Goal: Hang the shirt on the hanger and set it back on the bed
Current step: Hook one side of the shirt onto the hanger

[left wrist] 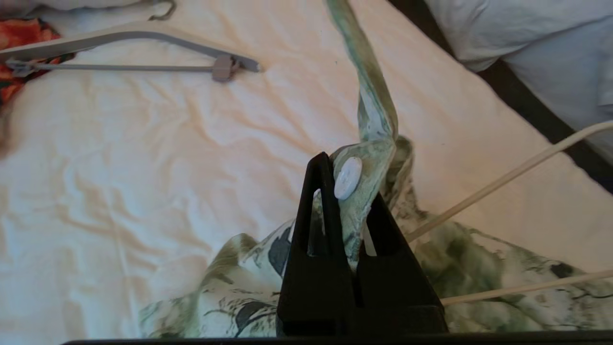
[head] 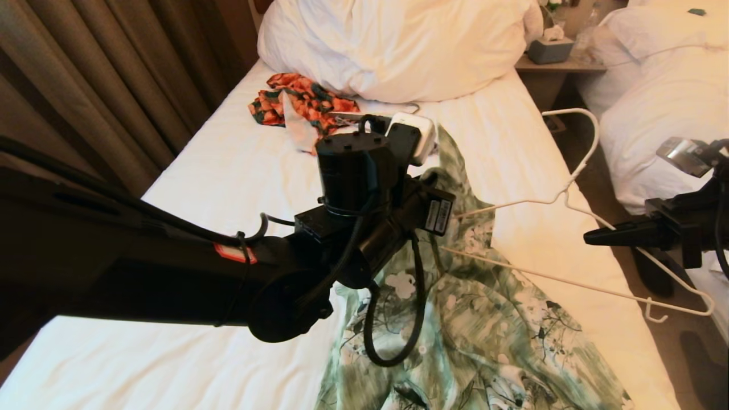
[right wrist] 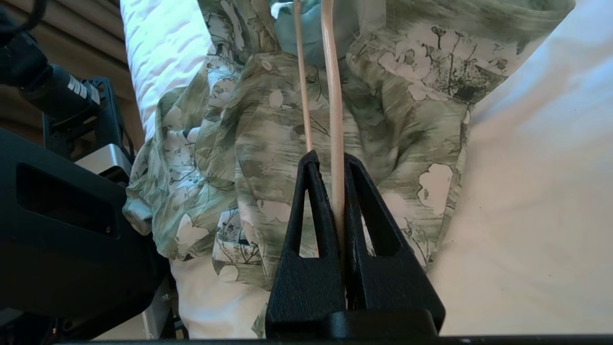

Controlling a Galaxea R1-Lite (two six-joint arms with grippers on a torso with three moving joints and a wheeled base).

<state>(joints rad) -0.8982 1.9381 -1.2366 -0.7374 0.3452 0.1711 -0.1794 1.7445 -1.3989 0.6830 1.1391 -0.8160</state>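
The green-and-white leaf-print shirt (head: 484, 319) lies crumpled on the bed (head: 228, 171), with one strip lifted. My left gripper (left wrist: 349, 187) is shut on that raised front edge, right beside a white button (left wrist: 348, 178); in the head view its fingers are hidden behind the left wrist (head: 364, 188). The thin cream-white hanger (head: 565, 195) hangs over the bed's right edge. Its left shoulder and bottom bar run into the shirt's folds. My right gripper (head: 592, 236) is shut on the hanger's wire (right wrist: 335, 96).
An orange-and-dark-green garment (head: 302, 102) and a thicker grey hanger (left wrist: 134, 36) lie near the big white pillow (head: 398, 45). A nightstand (head: 561, 65) with a tissue box (head: 549, 48) and a second bed (head: 666, 97) stand to the right, past a narrow floor gap.
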